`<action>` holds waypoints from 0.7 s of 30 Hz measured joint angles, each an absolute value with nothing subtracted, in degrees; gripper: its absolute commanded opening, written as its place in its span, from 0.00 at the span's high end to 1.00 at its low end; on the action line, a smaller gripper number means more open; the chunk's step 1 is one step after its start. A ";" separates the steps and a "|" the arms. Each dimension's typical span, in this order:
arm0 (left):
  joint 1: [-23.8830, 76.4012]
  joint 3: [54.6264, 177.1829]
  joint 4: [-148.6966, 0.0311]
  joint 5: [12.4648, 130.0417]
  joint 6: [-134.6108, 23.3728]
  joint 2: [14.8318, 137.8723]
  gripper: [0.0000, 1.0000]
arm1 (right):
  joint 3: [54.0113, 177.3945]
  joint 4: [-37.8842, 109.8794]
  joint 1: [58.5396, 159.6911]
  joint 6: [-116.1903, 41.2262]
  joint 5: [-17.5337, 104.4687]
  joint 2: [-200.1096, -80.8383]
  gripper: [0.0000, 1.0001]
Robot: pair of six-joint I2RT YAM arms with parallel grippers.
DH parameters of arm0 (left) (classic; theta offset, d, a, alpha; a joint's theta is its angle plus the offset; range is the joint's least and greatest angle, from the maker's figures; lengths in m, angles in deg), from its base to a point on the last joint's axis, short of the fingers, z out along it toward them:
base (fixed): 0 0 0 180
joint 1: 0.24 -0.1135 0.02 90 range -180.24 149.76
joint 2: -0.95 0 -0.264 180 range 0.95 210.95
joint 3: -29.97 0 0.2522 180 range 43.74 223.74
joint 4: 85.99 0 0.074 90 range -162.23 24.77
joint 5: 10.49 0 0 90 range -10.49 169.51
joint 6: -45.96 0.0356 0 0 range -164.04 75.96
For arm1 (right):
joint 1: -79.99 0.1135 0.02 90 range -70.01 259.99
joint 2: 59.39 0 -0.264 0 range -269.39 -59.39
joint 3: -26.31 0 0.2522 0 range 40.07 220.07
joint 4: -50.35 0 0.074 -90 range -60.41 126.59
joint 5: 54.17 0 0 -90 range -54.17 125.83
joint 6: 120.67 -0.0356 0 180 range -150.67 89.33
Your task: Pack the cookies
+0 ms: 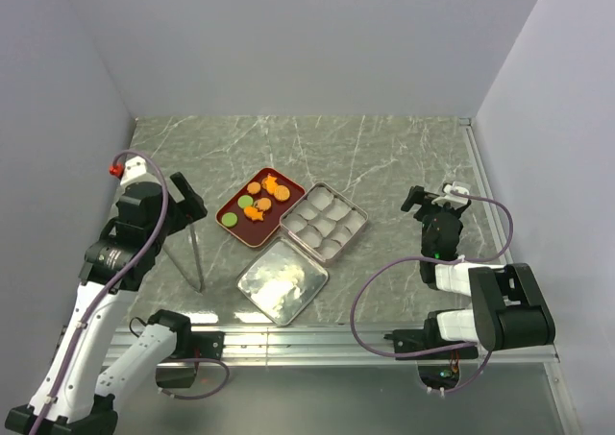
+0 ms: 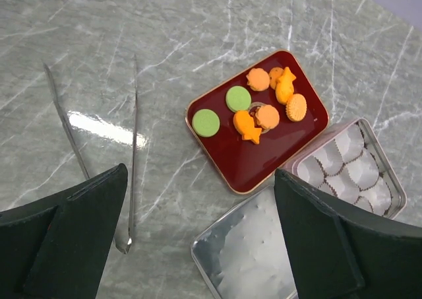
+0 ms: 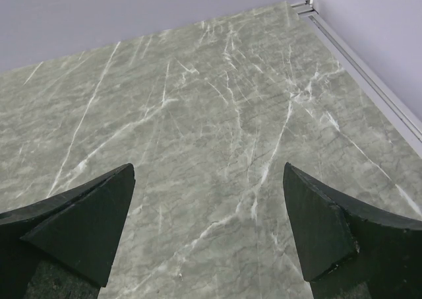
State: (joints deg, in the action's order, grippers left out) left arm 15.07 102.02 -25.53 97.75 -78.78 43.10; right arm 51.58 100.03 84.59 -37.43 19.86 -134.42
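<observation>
Several small cookies (image 1: 259,203), mostly orange with two green (image 2: 238,99), lie on a red tray (image 1: 240,226) at the table's middle; the tray also shows in the left wrist view (image 2: 264,160). Right of it stands an open metal tin (image 1: 326,223) with white paper cups (image 2: 343,164). Its lid (image 1: 282,280) lies in front. My left gripper (image 1: 187,203) is open and empty, held above the table left of the tray; its right finger partly hides the lid in the wrist view. My right gripper (image 1: 434,197) is open and empty at the right, over bare marble.
Metal tongs (image 1: 190,253) lie on the marble left of the tray, also in the left wrist view (image 2: 132,154). A metal rail (image 1: 485,190) runs along the table's right edge. Grey walls close in three sides.
</observation>
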 measured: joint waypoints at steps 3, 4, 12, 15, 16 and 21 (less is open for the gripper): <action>15.22 103.55 -24.18 100.27 -80.25 44.02 0.01 | 51.58 100.03 84.59 -37.43 19.86 -134.42 0.00; 15.25 104.18 -23.50 101.49 -80.88 44.36 0.00 | 51.58 100.03 84.59 -37.43 19.86 -134.42 0.00; 15.25 106.80 -21.60 103.87 -79.76 41.83 0.00 | 51.58 100.03 84.59 -37.43 19.86 -134.42 0.00; 15.29 107.09 -21.01 104.79 -80.11 40.26 0.01 | 51.58 100.03 84.61 -37.43 19.82 -134.42 0.00; 15.29 107.81 -20.07 105.27 -80.46 40.65 0.01 | 51.58 100.01 84.72 -37.41 19.51 -134.42 0.00; 15.29 112.20 -15.54 105.19 -82.41 52.34 0.01 | 53.08 94.00 86.14 -38.04 14.18 -131.55 0.00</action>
State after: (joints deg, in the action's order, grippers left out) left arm 15.29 112.20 -15.54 105.19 -82.41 52.34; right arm 53.08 94.00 86.14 -38.04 14.18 -131.55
